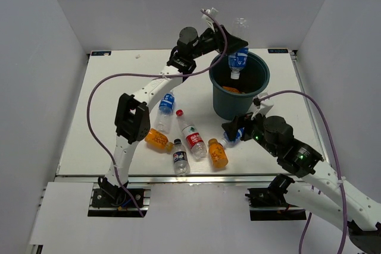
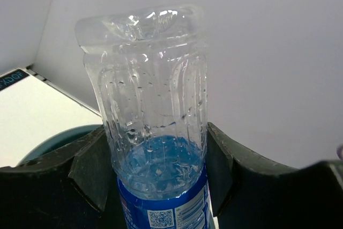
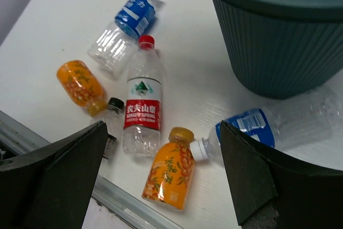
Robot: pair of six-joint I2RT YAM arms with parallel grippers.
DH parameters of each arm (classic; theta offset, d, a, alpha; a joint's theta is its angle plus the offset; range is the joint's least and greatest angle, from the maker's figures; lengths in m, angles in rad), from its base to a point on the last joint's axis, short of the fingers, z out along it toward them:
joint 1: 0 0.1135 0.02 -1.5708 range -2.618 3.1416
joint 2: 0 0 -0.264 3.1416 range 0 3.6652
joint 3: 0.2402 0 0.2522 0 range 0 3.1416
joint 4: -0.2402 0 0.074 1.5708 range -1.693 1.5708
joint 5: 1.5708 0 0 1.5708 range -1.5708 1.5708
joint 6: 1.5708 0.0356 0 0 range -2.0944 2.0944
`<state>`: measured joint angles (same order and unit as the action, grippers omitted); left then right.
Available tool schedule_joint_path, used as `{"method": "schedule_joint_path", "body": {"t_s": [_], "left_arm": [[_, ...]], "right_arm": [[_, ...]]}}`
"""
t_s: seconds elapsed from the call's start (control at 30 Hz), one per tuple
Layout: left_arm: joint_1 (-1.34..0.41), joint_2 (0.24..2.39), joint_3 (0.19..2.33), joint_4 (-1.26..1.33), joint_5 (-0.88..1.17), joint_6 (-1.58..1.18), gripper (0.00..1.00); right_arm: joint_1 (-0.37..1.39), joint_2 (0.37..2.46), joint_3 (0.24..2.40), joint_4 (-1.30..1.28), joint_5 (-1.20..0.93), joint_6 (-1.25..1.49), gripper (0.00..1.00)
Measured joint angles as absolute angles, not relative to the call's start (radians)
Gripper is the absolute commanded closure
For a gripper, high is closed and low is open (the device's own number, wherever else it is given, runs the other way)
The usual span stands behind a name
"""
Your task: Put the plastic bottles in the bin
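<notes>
My left gripper (image 1: 234, 47) (image 2: 155, 172) is shut on a clear blue-label bottle (image 1: 239, 59) (image 2: 150, 100), held neck-down over the mouth of the dark teal bin (image 1: 238, 102) (image 3: 273, 46). An orange bottle (image 1: 231, 90) lies inside the bin. My right gripper (image 1: 236, 130) (image 3: 163, 172) hangs open and empty well above the table by the bin's near side. Under it lie an orange bottle (image 1: 218, 153) (image 3: 171, 172) and a blue-label bottle (image 1: 233, 138) (image 3: 268, 127). Left of these lie a red-label bottle (image 1: 191, 134) (image 3: 142, 105), a small dark-label bottle (image 1: 180, 159) (image 3: 111, 117), another orange one (image 1: 157, 140) (image 3: 80, 83) and another blue-label one (image 1: 165, 112) (image 3: 128, 25).
The metal rail of the table's near edge (image 1: 196, 178) (image 3: 123, 205) runs just below the loose bottles. White walls close in the table at the back and both sides. A purple cable (image 1: 119, 78) loops from the left arm over the left half of the table.
</notes>
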<state>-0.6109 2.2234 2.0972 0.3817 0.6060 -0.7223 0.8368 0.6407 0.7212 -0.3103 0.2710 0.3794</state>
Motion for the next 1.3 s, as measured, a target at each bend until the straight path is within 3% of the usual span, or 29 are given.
{"method": "schedule_joint_path", "body": {"t_s": [0.03,0.17,0.2,0.3,0.63,0.9,1.03,1.13,1.3], "left_arm": [[-0.613,2.241,2.122,0.372,0.588,-0.719,0.51],[-0.616,2.248,2.116,0.356,0.501,-0.689,0.3],[-0.616,2.242,2.098,0.361,0.484,-0.68,0.18],[-0.616,2.225,2.022,0.373,0.443,-0.647,0.02],[-0.617,2.21,2.037,0.224,0.391,-0.545,0.02],[-0.535,2.014,2.017,0.089,0.35,-0.54,0.02],[-0.362,1.755,1.732,0.112,0.329,-0.587,0.02],[-0.249,1.544,1.457,0.096,0.187,-0.587,0.02],[-0.277,1.272,1.06,-0.018,-0.063,-0.612,0.02]], "right_arm": [[0.836,0.634,0.707,-0.324,0.278,0.387,0.11],[0.835,0.613,0.675,-0.373,0.318,0.43,0.1],[0.835,0.611,0.673,-0.388,0.337,0.445,0.11],[0.835,0.607,0.67,-0.426,0.4,0.49,0.11],[0.833,0.648,0.649,-0.476,0.56,0.62,0.11],[0.833,0.749,0.614,-0.495,0.688,0.803,0.11],[0.831,0.788,0.61,-0.514,0.733,0.897,0.11],[0.824,0.83,0.605,-0.494,0.738,0.925,0.11],[0.776,0.952,0.605,-0.418,0.694,0.933,0.11]]}}
